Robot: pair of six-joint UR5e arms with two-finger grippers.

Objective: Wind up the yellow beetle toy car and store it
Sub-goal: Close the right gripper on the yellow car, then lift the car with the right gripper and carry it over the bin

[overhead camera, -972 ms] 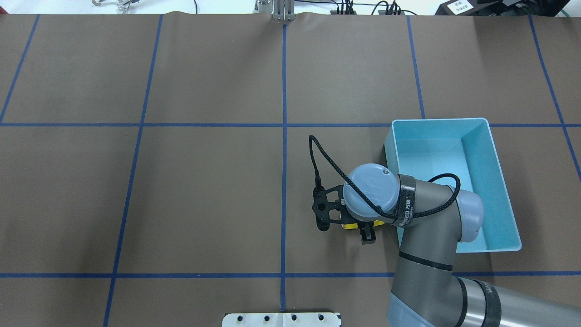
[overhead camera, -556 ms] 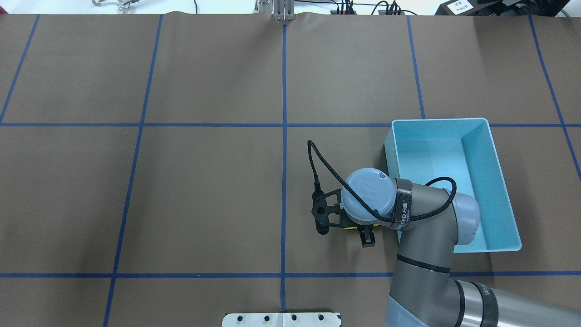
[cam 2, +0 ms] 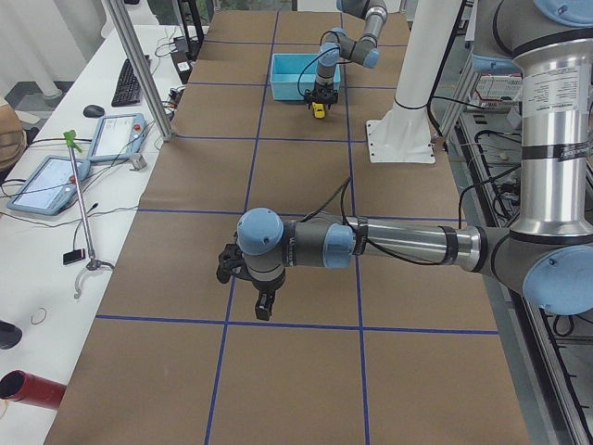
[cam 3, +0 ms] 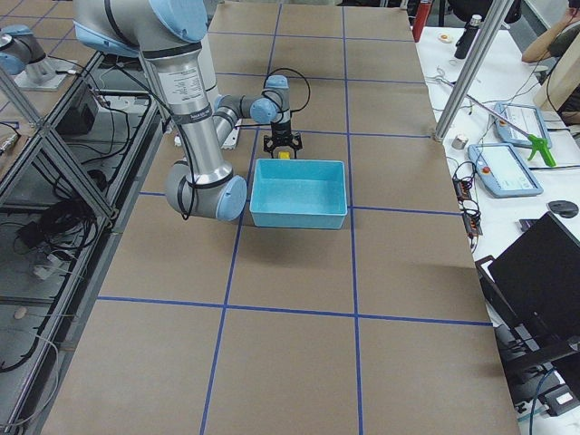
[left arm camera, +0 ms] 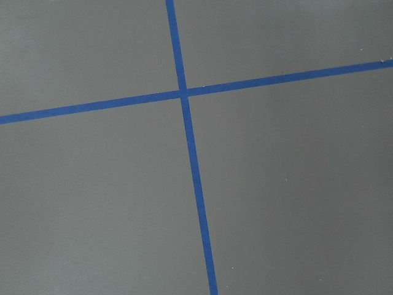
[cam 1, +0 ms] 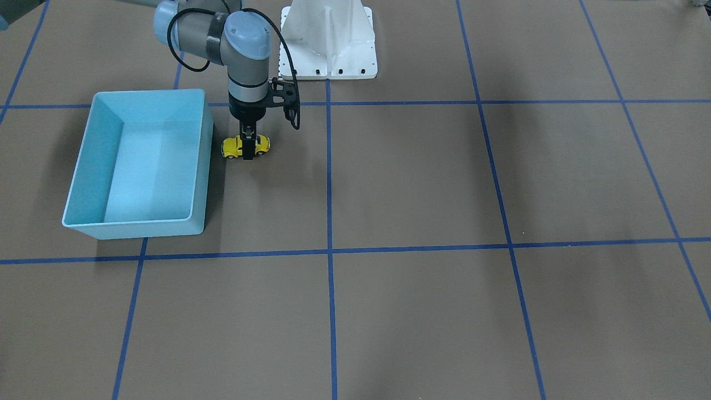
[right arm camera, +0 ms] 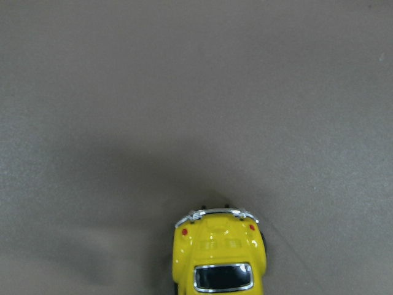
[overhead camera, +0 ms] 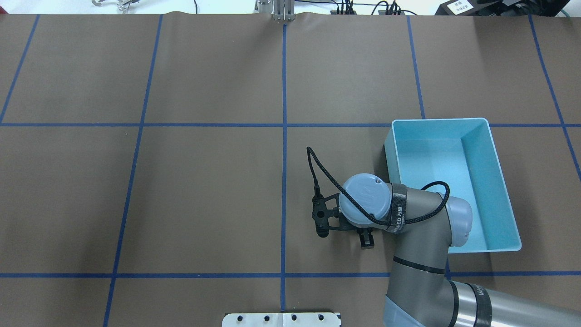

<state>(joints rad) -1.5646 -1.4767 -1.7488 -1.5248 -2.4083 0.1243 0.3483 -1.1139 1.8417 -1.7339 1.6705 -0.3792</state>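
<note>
Yellow beetle toy car (cam 1: 232, 148) lies along the desk's long edge, tail pointing away from the bin (cam 1: 201, 166). Right pincer (cam 1: 248, 150) straddles its middle; whether it grips cannot be told.

The right arm's wrist (overhead camera: 365, 204) is drawing down toward the table, its cable loop (overhead camera: 313, 163) following. The yellow beetle toy car (cam 1: 231, 148) (straddled by the right end effector (cam 1: 248, 147)) is vanishing beneath that wrist in the overhead view.

Brown paper (overhead camera: 204, 190) crossed by blue tape lines (overhead camera: 284, 136) covers the table. In the left side view, a white bench (cam 2: 42, 306) alongside carries a keyboard (cam 2: 126, 82), a mouse (cam 2: 92, 110) and two tablets (cam 2: 44, 183).
</note>
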